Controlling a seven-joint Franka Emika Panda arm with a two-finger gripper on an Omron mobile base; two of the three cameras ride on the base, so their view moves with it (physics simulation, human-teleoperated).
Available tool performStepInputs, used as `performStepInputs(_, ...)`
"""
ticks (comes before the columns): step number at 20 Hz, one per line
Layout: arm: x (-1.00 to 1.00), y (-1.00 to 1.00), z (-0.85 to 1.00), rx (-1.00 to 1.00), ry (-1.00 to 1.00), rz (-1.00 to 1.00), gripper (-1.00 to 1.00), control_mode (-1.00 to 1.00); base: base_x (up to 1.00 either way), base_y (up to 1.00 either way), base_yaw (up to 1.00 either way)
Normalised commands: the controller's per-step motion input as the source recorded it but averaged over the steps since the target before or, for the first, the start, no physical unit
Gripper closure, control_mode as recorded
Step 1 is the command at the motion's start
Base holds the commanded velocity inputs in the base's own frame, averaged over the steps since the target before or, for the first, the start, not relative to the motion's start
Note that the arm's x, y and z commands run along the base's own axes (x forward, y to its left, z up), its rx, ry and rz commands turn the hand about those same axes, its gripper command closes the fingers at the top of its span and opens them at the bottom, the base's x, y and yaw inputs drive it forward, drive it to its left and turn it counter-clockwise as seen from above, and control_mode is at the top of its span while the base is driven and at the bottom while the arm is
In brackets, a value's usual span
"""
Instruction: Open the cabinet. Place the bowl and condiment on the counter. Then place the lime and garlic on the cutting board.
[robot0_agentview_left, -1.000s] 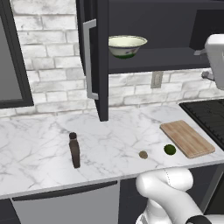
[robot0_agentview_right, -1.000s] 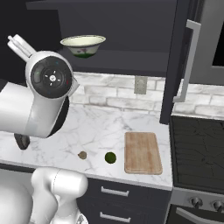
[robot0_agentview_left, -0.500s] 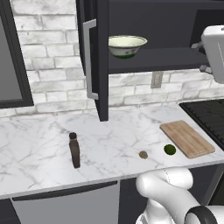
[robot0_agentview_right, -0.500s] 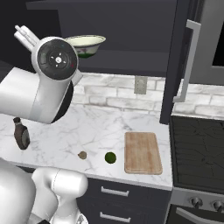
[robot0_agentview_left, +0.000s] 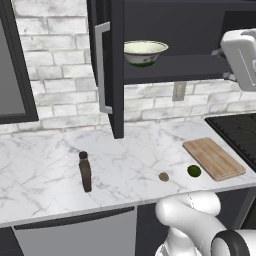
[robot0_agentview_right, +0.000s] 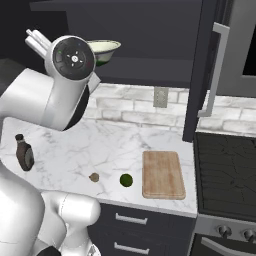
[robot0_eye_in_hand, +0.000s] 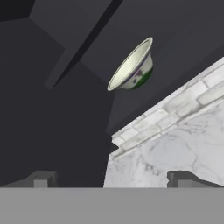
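The cabinet (robot0_agentview_left: 117, 65) stands open, and the bowl (robot0_agentview_left: 145, 52) sits on its dark shelf (robot0_agentview_left: 175, 67). The gripper (robot0_eye_in_hand: 111, 179) is spread wide and empty (its two tips well apart), looking slightly down at the bowl. On the marble worktop (robot0_agentview_left: 45, 160) the bottle (robot0_agentview_left: 85, 171) stands upright; the garlic (robot0_agentview_left: 163, 176) and lime (robot0_agentview_left: 194, 171) lie just beside the cutting board (robot0_agentview_left: 214, 158), not on it.

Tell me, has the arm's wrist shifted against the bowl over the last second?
Yes. In the right base view the round wrist joint has swung right and up, toward the bowl on the cabinet shelf, now covering its left part.
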Motion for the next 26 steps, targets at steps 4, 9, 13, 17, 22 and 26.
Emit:
performStepInputs(4, 0.4, 0.0, -0.02, 0.0, -0.01, 0.0, -1.0, -1.0, 0.0, 0.0, 0.0)
performStepInputs(9, 0.24, 0.0, -0.13, 0.0, -0.14, 0.0, -1.0, -1.0, 0.0, 0.0, 0.0)
performStepInputs(13, 0.27, 0.0, -0.07, 0.0, -0.07, 0.0, -1.0, -1.0, 0.0, 0.0, 0.0)
performStepInputs(17, 0.21, 0.0, -0.03, 0.0, -0.05, 0.0, -1.0, -1.0, 0.0, 0.0, 0.0)
performStepInputs(22, 0.15, 0.0, 0.0, 0.0, 0.0, 0.0, -1.0, -1.0, 0.0, 0.0, 0.0)
performStepInputs(26, 0.18, 0.0, 0.0, -0.02, 0.01, 0.0, -1.0, -1.0, 0.0, 0.0, 0.0)
